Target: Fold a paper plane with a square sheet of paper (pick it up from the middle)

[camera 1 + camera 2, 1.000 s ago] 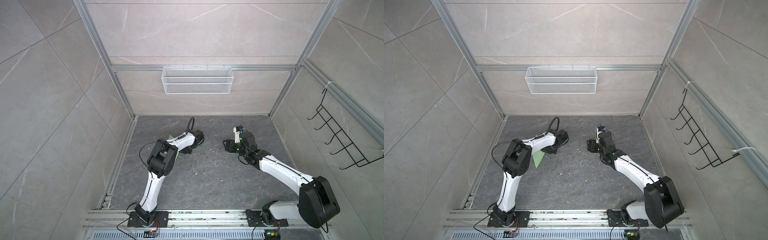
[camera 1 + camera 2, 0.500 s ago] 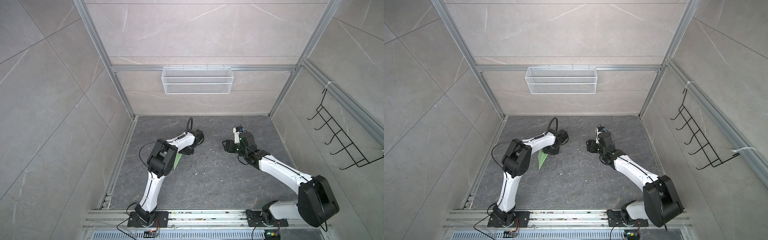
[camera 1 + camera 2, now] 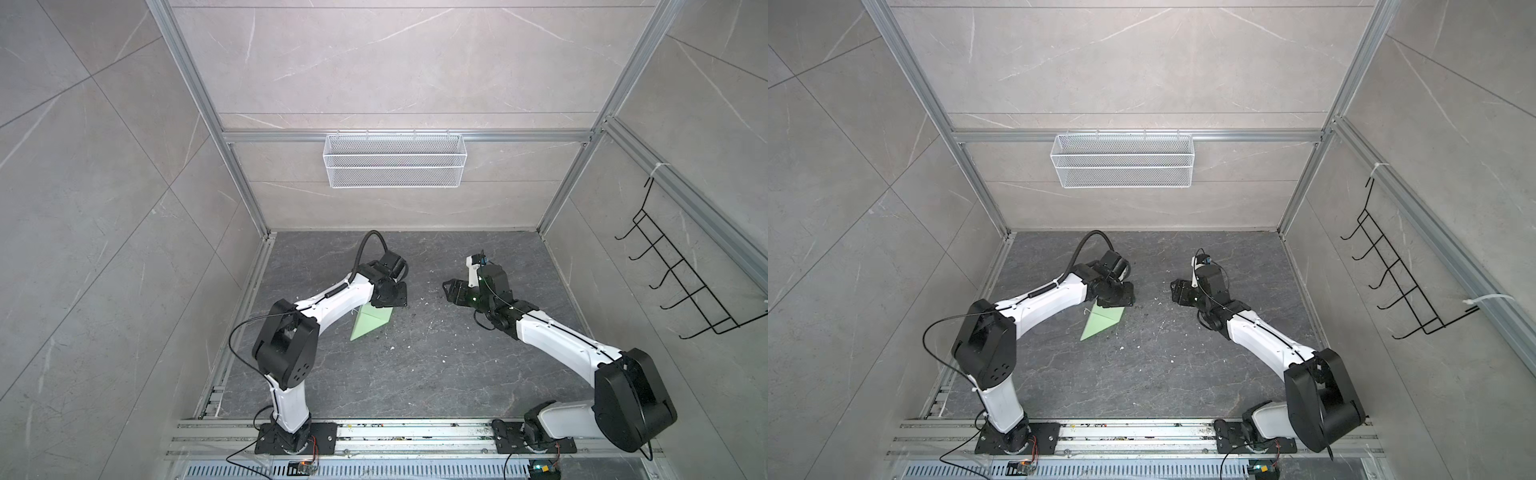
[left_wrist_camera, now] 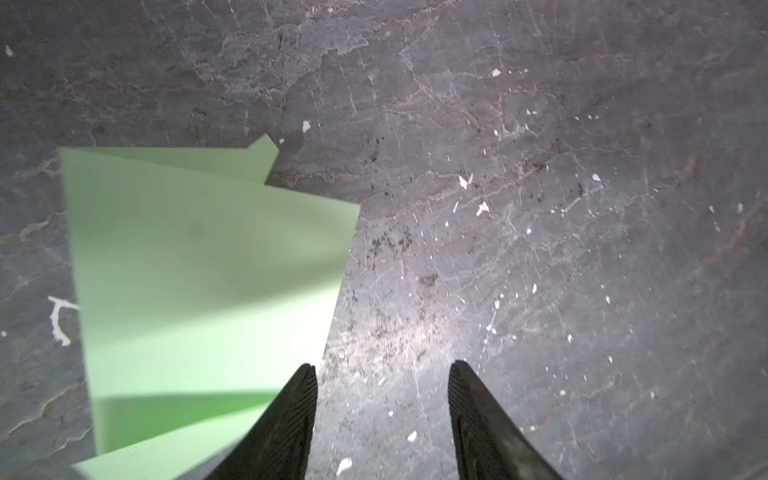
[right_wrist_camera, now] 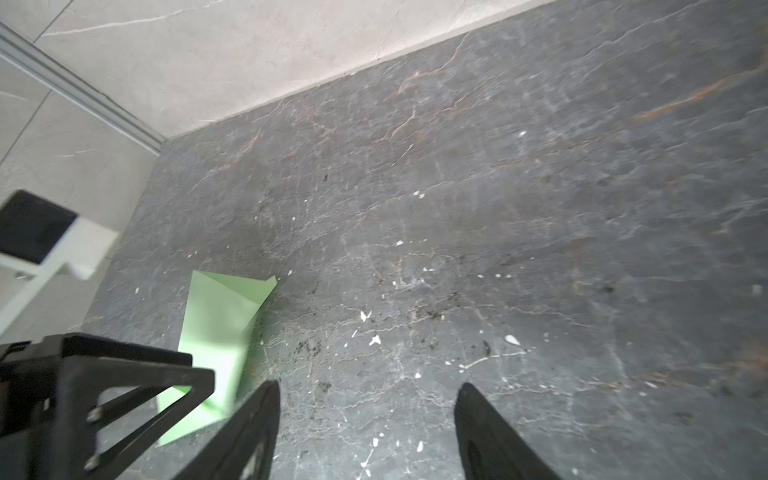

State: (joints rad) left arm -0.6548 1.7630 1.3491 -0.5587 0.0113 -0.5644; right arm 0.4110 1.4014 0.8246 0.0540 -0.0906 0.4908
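- The paper plane [image 3: 370, 326] lies on the dark tabletop [image 3: 415, 374], left of the middle. It looks only partly folded, with loose green flaps standing up.
- Its long axis runs on a slant in both top views. The wide tail sits just under the left gripper [image 3: 390, 297] and the sharp nose points back toward the left arm's elbow.
- The left gripper [image 4: 382, 374] has its jaws apart with only bare tabletop between them. In the left wrist view the plane [image 4: 199, 270] lies off to one side, its edge next to one of the fingers [image 4: 291, 415]. I cannot tell whether that finger touches the paper.
- The right gripper [image 5: 369, 388] is also spread wide and holds nothing. It hangs well apart from the plane [image 5: 220, 316], across the middle gap.
- The left arm is clearly the nearer one. To grip the plane at its middle, the left gripper would probably have to shift sideways along the slant toward the nose, then straddle the centre crease.
- Thin, loose paper gives the jaws little to catch, so they may slide over it.
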